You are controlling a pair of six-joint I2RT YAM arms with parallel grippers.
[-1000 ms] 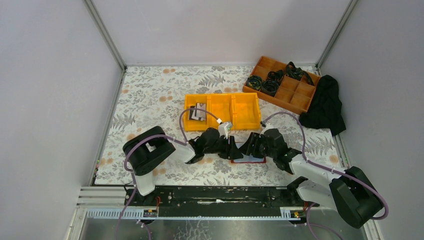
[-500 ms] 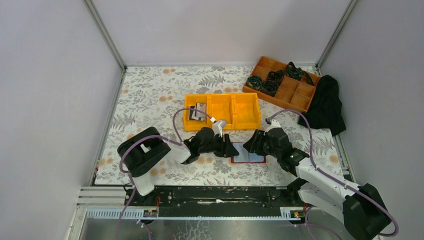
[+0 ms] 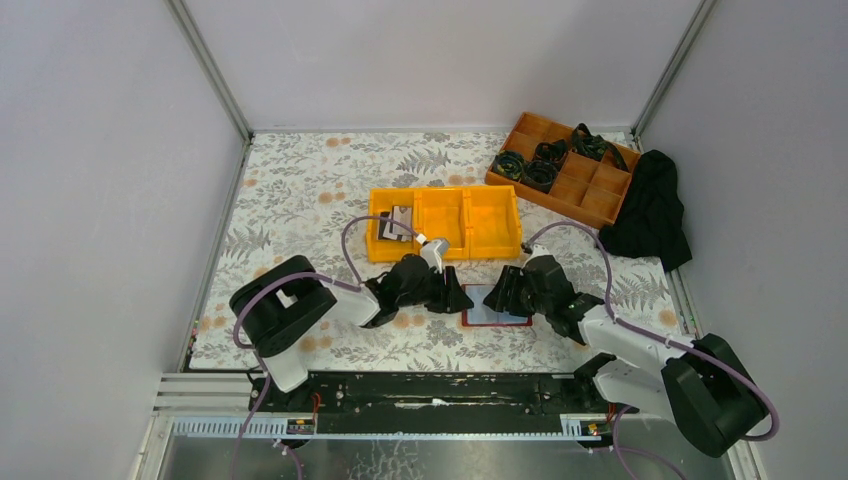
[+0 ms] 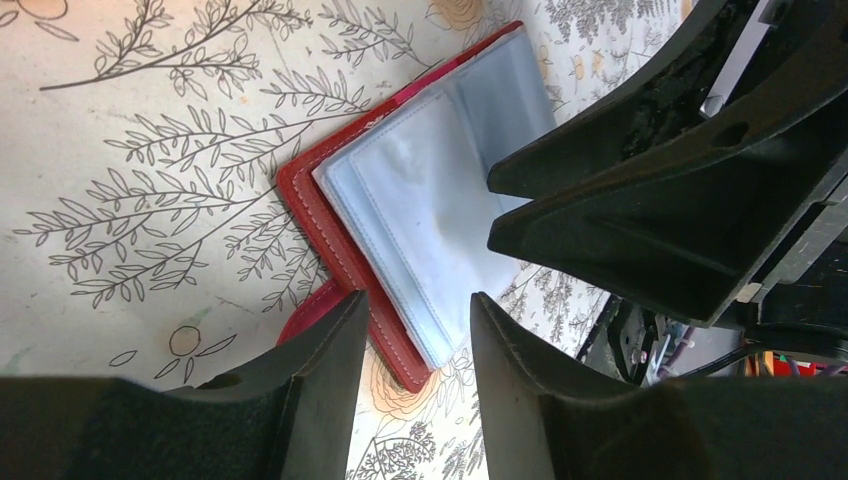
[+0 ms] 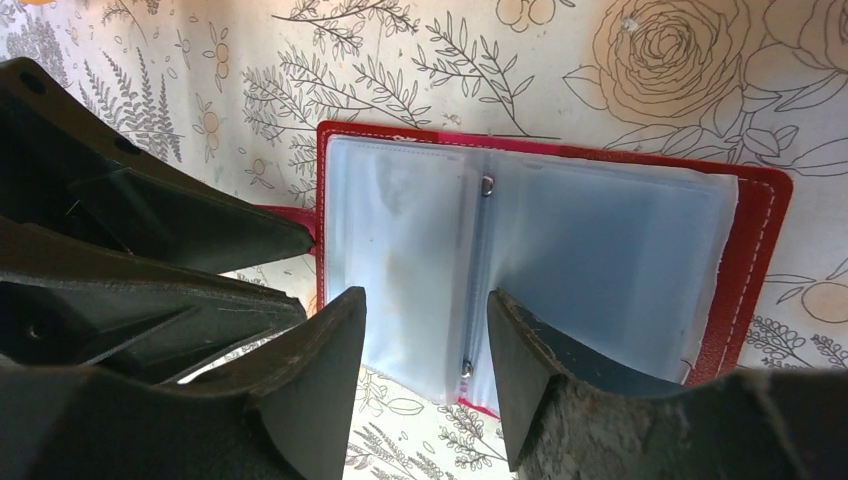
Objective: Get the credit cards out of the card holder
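Observation:
The card holder lies open and flat on the floral mat, red-edged with blue-grey clear sleeves that look empty. My left gripper is at its left edge, open, with the holder's red corner showing past the gap and nothing between the fingers. My right gripper hovers open over the holder's spine, holding nothing. Grey-white and black credit cards lie in the left compartment of the yellow bin.
A brown divided tray with black coiled items sits at the back right, with a black cloth beside it. The two grippers' fingertips are close together over the holder. The mat's near edge runs just below the holder.
The holder, partly hidden under both grippers a second ago, still lies open and partly in view. My left gripper has drawn back to the left; the right has shifted slightly over the holder.

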